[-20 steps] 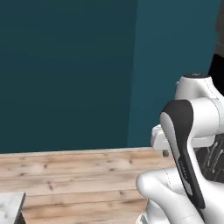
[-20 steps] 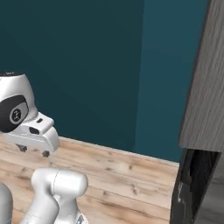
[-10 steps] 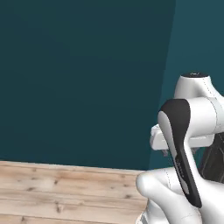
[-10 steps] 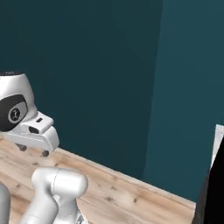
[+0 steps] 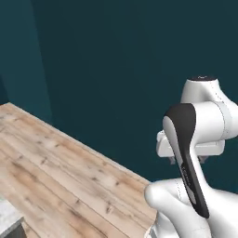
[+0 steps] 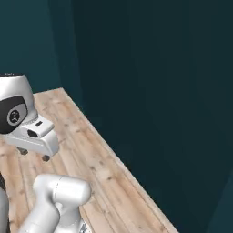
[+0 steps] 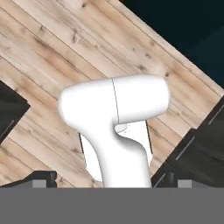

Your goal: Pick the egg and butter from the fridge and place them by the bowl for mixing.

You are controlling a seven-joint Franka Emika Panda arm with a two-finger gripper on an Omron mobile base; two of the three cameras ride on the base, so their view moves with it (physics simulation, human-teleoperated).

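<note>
We face a dark teal wall [image 5: 116, 60] over a wood floor [image 5: 69, 176], and none of the egg, butter, fridge or bowl is in sight, so we cannot say where they stand. Our gripper [image 7: 107, 180], folded in over the floor, has its fingers spread wide and empty. The risk we see is the base driving blind: it may stop off-line from the fridge, or clip the wall.

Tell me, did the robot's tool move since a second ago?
No. The tool sits just as before above the white arm link. The wooden floor and teal wall slid across the whole picture, so the base turned.
</note>
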